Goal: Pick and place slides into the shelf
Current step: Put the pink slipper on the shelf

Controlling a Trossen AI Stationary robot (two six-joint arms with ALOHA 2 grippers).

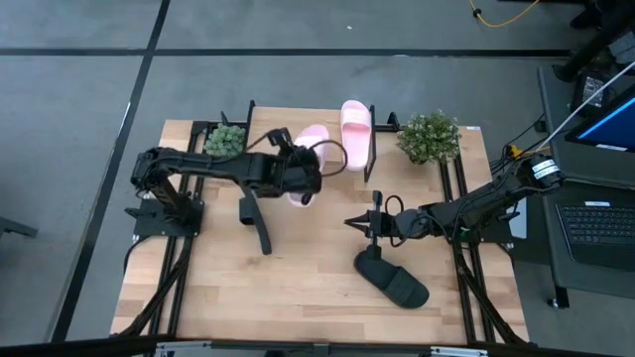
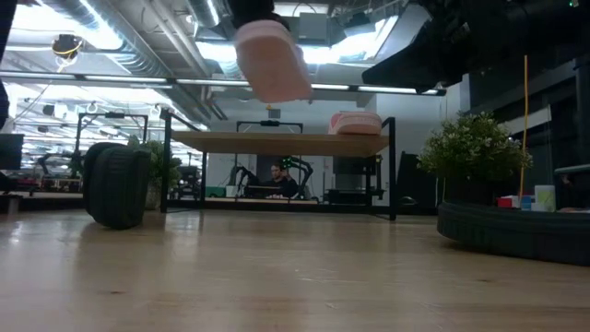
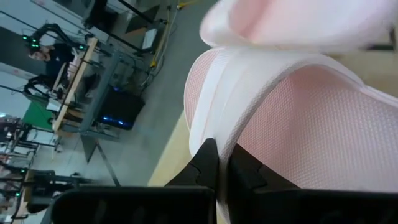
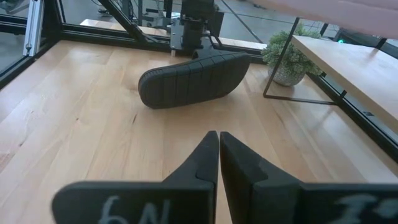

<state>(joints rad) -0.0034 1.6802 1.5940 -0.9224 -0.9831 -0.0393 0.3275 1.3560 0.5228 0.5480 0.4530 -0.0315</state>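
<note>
My left gripper [image 1: 308, 177] is shut on a pale pink slide [image 2: 272, 60], which it carries in the air above the height of the shelf top [image 2: 277, 143]. A second pink slide [image 1: 355, 134] lies on top of the shelf. One black slide [image 4: 193, 78] stands on its long side edge on the table, its ribbed sole facing my right gripper [image 4: 217, 155]. The other black slide [image 1: 392, 281] lies on the table near the right arm. My right gripper [image 1: 349, 222] hovers shut and empty between the two black slides. My left gripper pinches a pale rim [image 3: 208, 134] of the pink slide between its two fingers [image 3: 205, 163]; whether that rim belongs to the strap or the sole, I cannot tell. The slide is lifted clear of table and shelf and hangs tilted.
Two potted plants [image 1: 226, 139] [image 1: 429, 137] stand at the shelf's two ends. The shelf's thin black legs [image 4: 273, 68] stand on the table. Bare tabletop [image 1: 298, 288] lies toward the near edge. A person sits far off in the room behind the shelf [image 2: 277, 175].
</note>
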